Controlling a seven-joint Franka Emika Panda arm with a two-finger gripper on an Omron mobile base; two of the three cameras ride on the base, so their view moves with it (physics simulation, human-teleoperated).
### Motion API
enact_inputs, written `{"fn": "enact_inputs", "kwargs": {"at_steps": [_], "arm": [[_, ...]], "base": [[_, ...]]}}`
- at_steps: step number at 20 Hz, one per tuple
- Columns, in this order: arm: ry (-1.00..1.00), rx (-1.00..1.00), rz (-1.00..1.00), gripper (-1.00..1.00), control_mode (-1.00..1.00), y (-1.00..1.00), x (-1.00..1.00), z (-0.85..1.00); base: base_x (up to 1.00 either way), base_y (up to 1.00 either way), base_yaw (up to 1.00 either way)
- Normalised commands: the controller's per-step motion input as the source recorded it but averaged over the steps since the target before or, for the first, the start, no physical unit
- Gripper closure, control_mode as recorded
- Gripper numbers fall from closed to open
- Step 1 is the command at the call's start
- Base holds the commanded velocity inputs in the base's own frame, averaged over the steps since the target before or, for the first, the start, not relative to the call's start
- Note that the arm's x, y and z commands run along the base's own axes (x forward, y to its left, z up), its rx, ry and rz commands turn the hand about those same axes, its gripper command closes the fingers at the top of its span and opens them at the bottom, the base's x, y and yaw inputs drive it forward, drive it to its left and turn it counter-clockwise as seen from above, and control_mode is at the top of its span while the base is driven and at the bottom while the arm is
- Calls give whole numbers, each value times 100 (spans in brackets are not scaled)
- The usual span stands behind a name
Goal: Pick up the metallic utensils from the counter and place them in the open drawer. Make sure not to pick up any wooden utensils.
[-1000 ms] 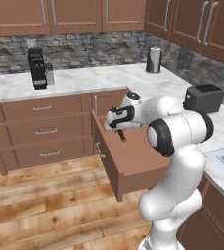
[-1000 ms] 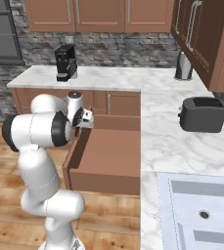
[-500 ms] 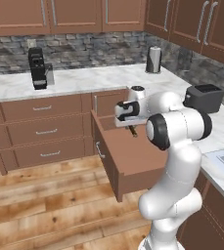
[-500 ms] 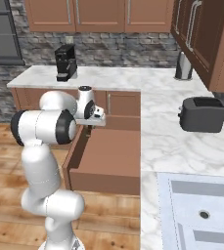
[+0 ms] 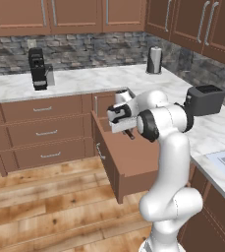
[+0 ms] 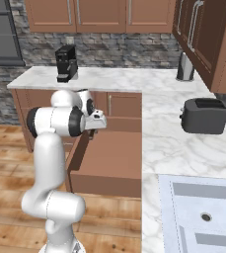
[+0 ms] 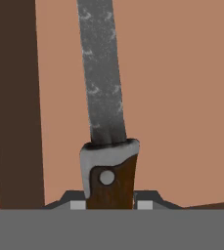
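Hand view: the two-finger gripper [image 7: 108,205] pinches a knife-like metallic utensil [image 7: 102,83] by its dark brown riveted handle, its jaws pressed against the handle's sides.

Its mottled grey blade runs up and away from the fingertips over the reddish-brown inner face of the open wooden drawer [image 7: 182,97], with a dark shadowed band to the left. From the left base view the gripper [image 5: 128,133] hangs over the far end of the open drawer [image 5: 126,162], which juts out toward the near floor from the reddish-brown cabinets. From the right base view the gripper [image 6: 91,134] sits at the drawer's [image 6: 109,158] far left corner. Right of the drawer, the white grey-veined marble counter [image 6: 169,143] carries a dark grey toaster [image 6: 204,115]; a black coffee machine [image 5: 38,69] stands on the far counter.
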Motion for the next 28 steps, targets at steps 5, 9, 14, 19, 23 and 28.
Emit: {"fn": "enact_inputs", "kwargs": {"at_steps": [5, 9, 14, 19, 23, 28], "arm": [[-7, 15, 0, 100, -100, -42, 0, -29], [-3, 13, 0, 100, -100, -47, 6, -16], [0, 3, 0, 100, -100, -32, 7, -28], [0, 0, 0, 100, -100, -13, 15, -57], [0, 0, 0, 100, -100, -2, 17, -72], [0, 0, 0, 100, -100, 0, 9, -66]], "base": [[0, 0, 0], [0, 0, 0], [0, 0, 0], [0, 0, 0], [0, 0, 0], [0, 0, 0]]}}
